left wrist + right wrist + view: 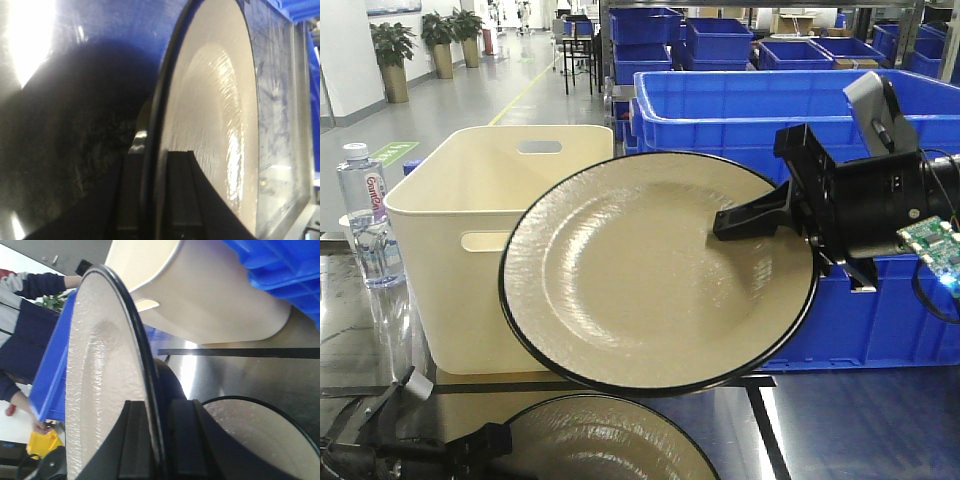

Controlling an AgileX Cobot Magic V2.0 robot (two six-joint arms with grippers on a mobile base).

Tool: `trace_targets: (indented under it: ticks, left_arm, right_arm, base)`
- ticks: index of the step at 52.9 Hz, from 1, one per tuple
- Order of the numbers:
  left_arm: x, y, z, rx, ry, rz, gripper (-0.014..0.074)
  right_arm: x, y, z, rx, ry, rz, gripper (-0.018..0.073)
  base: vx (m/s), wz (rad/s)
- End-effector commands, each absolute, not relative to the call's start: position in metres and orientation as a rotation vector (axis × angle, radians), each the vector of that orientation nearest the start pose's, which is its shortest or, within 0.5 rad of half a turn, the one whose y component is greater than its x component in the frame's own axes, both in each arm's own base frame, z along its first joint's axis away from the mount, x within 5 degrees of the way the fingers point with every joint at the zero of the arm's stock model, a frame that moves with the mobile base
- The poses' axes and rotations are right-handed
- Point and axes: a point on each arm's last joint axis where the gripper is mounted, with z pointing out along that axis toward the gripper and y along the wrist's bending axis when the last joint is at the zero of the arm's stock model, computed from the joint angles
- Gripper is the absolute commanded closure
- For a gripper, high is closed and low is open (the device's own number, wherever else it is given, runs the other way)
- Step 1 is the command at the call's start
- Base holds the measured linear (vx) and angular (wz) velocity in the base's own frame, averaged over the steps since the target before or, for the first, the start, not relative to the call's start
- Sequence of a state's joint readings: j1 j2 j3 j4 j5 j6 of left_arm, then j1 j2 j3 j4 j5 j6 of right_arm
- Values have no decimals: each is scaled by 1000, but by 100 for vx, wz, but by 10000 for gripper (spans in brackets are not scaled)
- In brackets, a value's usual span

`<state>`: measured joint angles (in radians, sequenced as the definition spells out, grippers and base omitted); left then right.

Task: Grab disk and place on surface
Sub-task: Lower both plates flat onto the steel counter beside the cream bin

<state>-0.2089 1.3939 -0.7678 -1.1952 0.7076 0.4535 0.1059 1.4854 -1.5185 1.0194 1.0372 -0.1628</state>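
A cream disk with a black rim (pixel 640 275) hangs tilted in the air in front of the crates. My right gripper (pixel 752 220) is shut on its right edge; in the right wrist view the rim (pixel 145 355) runs between the two black fingers of the right gripper (pixel 157 405). A second, matching disk (pixel 605 445) sits low at the front edge, and my left gripper (pixel 500 440) is shut on its rim (pixel 155 157). The dark glossy surface (pixel 860 420) lies beneath both. Whether the lower disk (pixel 260 440) touches the surface cannot be told.
A cream plastic bin (pixel 470 240) stands at the back left, with a water bottle (pixel 365 215) beside it. Large blue crates (pixel 740 105) line the back right. A person in dark sleeves (pixel 25 335) appears beyond the crates.
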Motion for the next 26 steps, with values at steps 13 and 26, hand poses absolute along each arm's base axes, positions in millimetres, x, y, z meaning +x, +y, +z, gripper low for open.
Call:
trace_targets:
  ticks: [13, 26]
  left_arm:
    - [247, -102, 253, -11, 2510, -955, 31]
    - [235, -100, 284, 104, 2429, -937, -71]
  right_arm:
    - [296, 96, 448, -22, 2119, 1233, 568]
    - [297, 89, 432, -52, 2239, 1050, 568]
  base:
    - [0, 0]
    - [0, 0]
